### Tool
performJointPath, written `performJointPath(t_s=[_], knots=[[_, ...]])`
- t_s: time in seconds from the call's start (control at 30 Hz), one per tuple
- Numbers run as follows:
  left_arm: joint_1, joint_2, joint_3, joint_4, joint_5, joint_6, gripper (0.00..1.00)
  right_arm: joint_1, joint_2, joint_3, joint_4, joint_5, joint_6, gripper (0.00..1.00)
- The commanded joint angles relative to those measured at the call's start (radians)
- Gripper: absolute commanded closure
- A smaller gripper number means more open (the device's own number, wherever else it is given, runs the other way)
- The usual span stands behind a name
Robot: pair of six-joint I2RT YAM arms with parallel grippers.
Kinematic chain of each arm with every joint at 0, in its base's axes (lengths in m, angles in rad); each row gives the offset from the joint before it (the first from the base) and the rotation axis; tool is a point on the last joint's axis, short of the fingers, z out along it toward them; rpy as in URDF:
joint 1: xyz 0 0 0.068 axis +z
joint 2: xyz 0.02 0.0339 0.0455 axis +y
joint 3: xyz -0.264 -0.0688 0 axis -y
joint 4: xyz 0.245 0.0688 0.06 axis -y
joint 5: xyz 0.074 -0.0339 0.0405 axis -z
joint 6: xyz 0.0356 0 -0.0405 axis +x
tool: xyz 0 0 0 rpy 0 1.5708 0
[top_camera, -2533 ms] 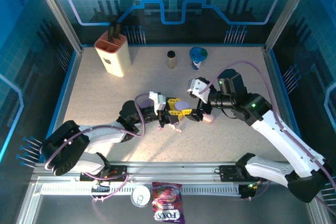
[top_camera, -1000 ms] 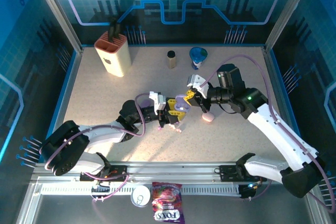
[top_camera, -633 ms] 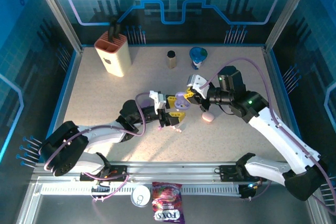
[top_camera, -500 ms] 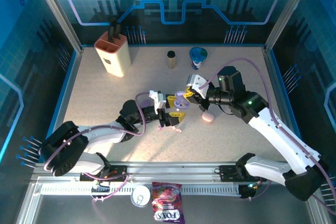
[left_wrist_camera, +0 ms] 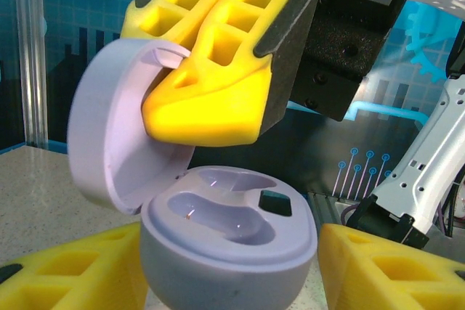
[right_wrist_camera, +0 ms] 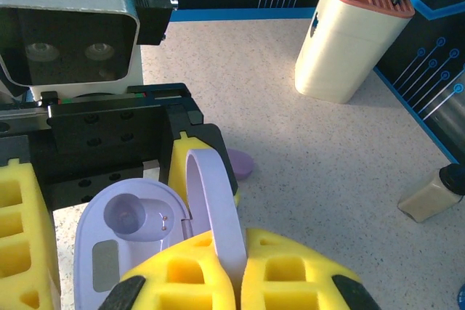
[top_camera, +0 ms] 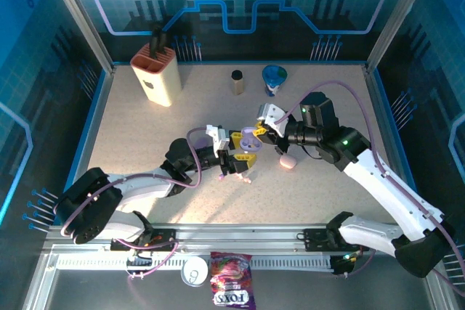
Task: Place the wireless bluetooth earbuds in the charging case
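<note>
A purple charging case (left_wrist_camera: pixel 229 241) stands open, and both of its earbud wells are bare. Its lid (left_wrist_camera: pixel 109 128) is pinched between the yellow fingers of my right gripper (right_wrist_camera: pixel 240 274), which is shut on it from above. The case's base sits between the yellow fingers (left_wrist_camera: pixel 385 266) of my left gripper (left_wrist_camera: pixel 229 274), which is open, with a gap on the right side. From the top, the case (top_camera: pixel 250 138) hangs where the left gripper (top_camera: pixel 241 152) and right gripper (top_camera: pixel 256 136) meet. A small purple earbud-like piece (right_wrist_camera: pixel 240 163) lies on the table just beyond.
A pink closed case (top_camera: pixel 288 161) lies right of the grippers. At the back stand a knife block (top_camera: pixel 155 74), a small bottle (top_camera: pixel 237 82) and a blue cup (top_camera: pixel 275 79). A candy bag (top_camera: pixel 230 290) and a can (top_camera: pixel 195 271) lie below the near rail.
My left gripper's jaws have spread away from the case's base. My right gripper has closed on the lid and drifted slightly left and up.
</note>
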Motion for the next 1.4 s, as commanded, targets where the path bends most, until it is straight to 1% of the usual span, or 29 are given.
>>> performJointPath(t_s=[0.0, 0.47, 0.63, 0.73, 0.9, 0.97, 1.03, 1.07, 1.1, 1.2, 1.23, 1.3, 1.37], knots=[[0.000, -0.001, 0.031, 0.027, -0.004, -0.007, 0.42, 0.012, 0.001, -0.013, -0.016, -0.018, -0.015, 1.00], [0.000, -0.005, 0.030, 0.023, -0.002, -0.004, 0.47, 0.014, 0.019, -0.002, -0.023, -0.049, -0.018, 1.00], [0.001, -0.002, 0.031, 0.021, 0.004, -0.007, 0.55, 0.014, 0.019, -0.001, -0.023, -0.039, -0.016, 1.00], [0.001, -0.002, 0.027, 0.021, 0.002, -0.007, 0.57, 0.014, 0.014, 0.000, -0.019, -0.039, -0.011, 1.00], [0.000, -0.001, 0.027, 0.022, 0.006, -0.011, 0.65, 0.014, 0.007, -0.002, -0.008, -0.039, 0.000, 1.00], [0.001, -0.001, 0.027, 0.023, 0.005, -0.015, 0.66, 0.014, 0.008, 0.000, -0.008, -0.036, 0.006, 1.00], [0.001, -0.001, 0.026, 0.024, 0.000, -0.013, 0.66, 0.014, 0.005, 0.003, -0.007, -0.033, 0.019, 0.87], [0.001, -0.001, 0.024, 0.024, -0.001, -0.013, 0.66, 0.015, 0.001, 0.002, -0.004, -0.036, 0.025, 0.85], [0.001, 0.000, 0.023, 0.026, -0.003, -0.013, 0.66, 0.014, -0.005, 0.003, 0.002, -0.038, 0.035, 0.79], [0.002, 0.004, 0.012, 0.048, -0.017, -0.019, 0.66, 0.013, -0.026, 0.003, 0.022, -0.044, 0.071, 0.50], [0.005, 0.006, 0.008, 0.056, -0.021, -0.022, 0.66, 0.013, -0.037, 0.001, 0.033, -0.045, 0.086, 0.43], [0.012, 0.011, 0.000, 0.072, -0.030, -0.028, 0.66, 0.008, -0.059, -0.002, 0.052, -0.047, 0.120, 0.36], [0.021, 0.018, -0.010, 0.095, -0.040, -0.040, 0.66, -0.003, -0.087, -0.012, 0.077, -0.055, 0.158, 0.32]])
